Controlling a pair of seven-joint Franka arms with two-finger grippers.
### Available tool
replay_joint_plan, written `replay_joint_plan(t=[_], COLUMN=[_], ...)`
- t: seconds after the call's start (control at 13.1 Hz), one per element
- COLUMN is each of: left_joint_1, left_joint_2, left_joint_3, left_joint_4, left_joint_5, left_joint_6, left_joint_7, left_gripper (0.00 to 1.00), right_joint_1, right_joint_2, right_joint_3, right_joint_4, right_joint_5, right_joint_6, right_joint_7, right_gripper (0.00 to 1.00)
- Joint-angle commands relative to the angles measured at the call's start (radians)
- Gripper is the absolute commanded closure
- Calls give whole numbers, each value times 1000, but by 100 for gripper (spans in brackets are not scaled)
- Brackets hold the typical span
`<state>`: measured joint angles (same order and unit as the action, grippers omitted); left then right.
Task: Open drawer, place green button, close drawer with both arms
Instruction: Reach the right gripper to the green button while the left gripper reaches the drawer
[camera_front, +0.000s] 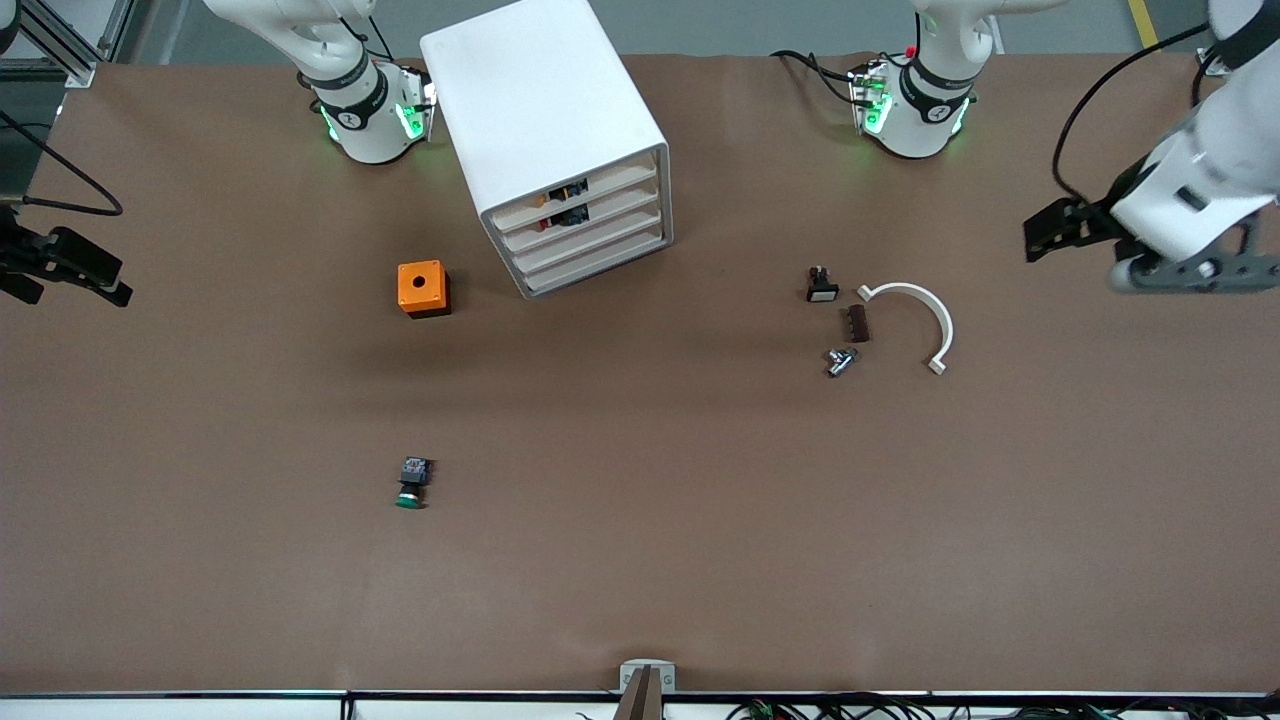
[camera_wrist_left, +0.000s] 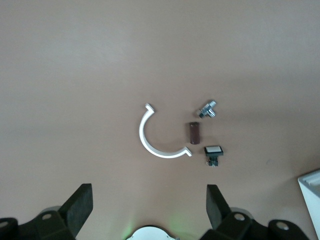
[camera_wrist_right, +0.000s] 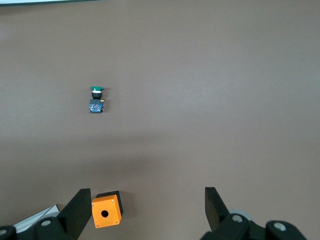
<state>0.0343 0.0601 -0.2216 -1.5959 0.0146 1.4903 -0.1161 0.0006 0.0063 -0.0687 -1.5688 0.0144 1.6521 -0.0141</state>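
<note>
Nearest the front camera lies the button (camera_front: 411, 484), green cap toward that camera, alone on the brown counter (camera_front: 640, 560) and well apart from the white cabinet (camera_front: 560, 140), which serves as the landmark. That cabinet stands between the two arm bases, its drawer fronts turned toward the front camera and angled slightly toward the left arm's end. All four drawers sit pushed in; the drawer (camera_front: 592, 245) wanted, third from the top, is closed, and the two above it show red and orange parts. An orange box with a hole (camera_front: 423, 288) sits just beside the cabinet toward the right arm's end. Farther from the cabinet, toward the left arm's end, lie a black switch with a white face (camera_front: 822, 286), a small brown block (camera_front: 858, 323), a metal fitting (camera_front: 840, 361) and a white curved clamp (camera_front: 915, 320).

The left gripper (camera_front: 1060, 228) hangs at the left arm's end of the counter, fingers spread wide and empty. The right gripper (camera_front: 75, 270) hangs at the right arm's end, fingers likewise wide apart and holding nothing.

Nothing of the task looks begun. The risks are likely these: a pull on the shallow drawer front may drag the unanchored cabinet along the counter, or catch a neighbouring drawer, since the fronts are stacked close. The button is tiny and may roll on its round cap or slip from the fingers.
</note>
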Motion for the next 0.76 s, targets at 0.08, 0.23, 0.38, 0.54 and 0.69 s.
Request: replay_joint_plan(t=[0.08, 0.23, 0.38, 0.54, 0.69], left_joint_1=[-20, -25, -53, -83, -106], left_joint_2=[131, 197, 243, 302, 361], left_joint_3=[-38, -38, -38, -38, -39], left_joint_4=[39, 42, 42, 44, 82], left_joint_5=[-54, -108, -110, -114, -123], left_joint_6=[4, 5, 5, 5, 5], left_joint_7=[-42, -77, -82, -161, -311], left_gripper=[0, 0, 0, 0, 0], right_joint_1=[-4, -2, -2, -2, -2], right_joint_2=[59, 122, 187, 269, 354], right_joint_3=[45, 72, 104, 148, 188], right_joint_4=[-14, -14, -14, -14, -14], right_joint_5=[-2, -2, -1, -1, -1], right_joint_6=[44, 107, 185, 280, 389], right_joint_7=[2, 9, 60, 136, 219], right_gripper=[0, 0, 0, 0, 0])
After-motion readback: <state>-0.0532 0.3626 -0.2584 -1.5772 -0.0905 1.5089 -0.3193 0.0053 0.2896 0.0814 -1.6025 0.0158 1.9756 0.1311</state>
